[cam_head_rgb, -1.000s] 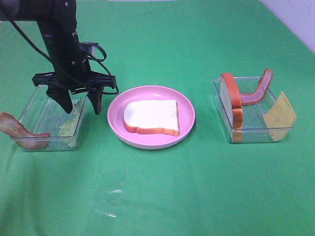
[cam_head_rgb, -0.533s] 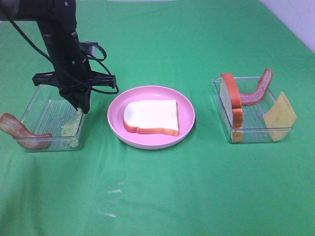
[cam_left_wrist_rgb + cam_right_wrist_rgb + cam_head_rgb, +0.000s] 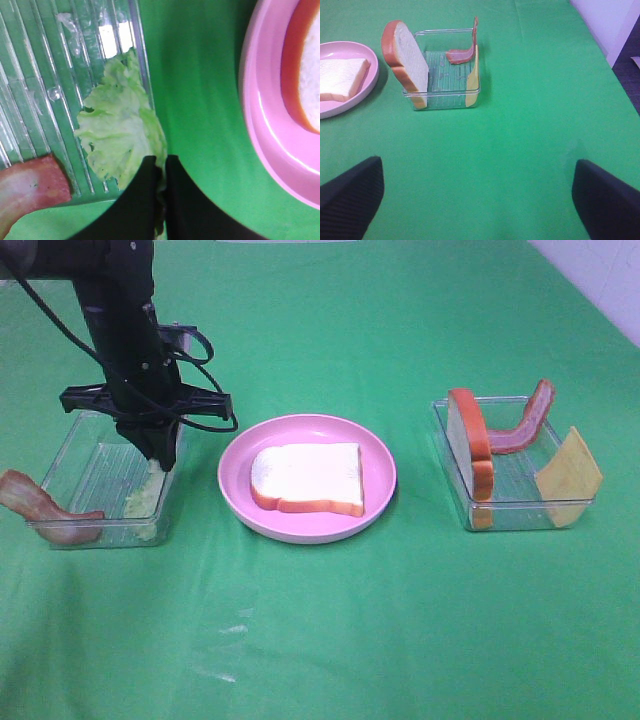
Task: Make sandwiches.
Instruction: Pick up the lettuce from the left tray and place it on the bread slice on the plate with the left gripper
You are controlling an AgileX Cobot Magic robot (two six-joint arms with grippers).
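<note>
The stacking is only beginning: one white, brown-crusted bread slice [image 3: 308,478] is lying alone on the pink plate [image 3: 300,532] at frame centre. The left pincer [image 3: 162,165] is clamping on the pale, crinkled lettuce [image 3: 120,135] at the edge of the left-hand tray [image 3: 70,440]. Bacon [image 3: 520,430], cheese [image 3: 570,475] and the upright second slice [image 3: 472,445] are waiting in the right-hand tray [image 3: 515,520]; the right pincer [image 3: 475,167] is hanging wide apart above the table [image 3: 520,140].

The table cover [image 3: 320,640] looked like matt green cloth. The tray [image 3: 88,468] at the left of the frame was clear ribbed plastic with glossy glints. The pink plate [image 3: 300,532] had a smooth, shiny plastic look. The lettuce leaf [image 3: 120,130] was crinkled and matt; the black fingers [image 3: 145,200] of the left gripper [image 3: 161,161] looked smooth and dull
</note>
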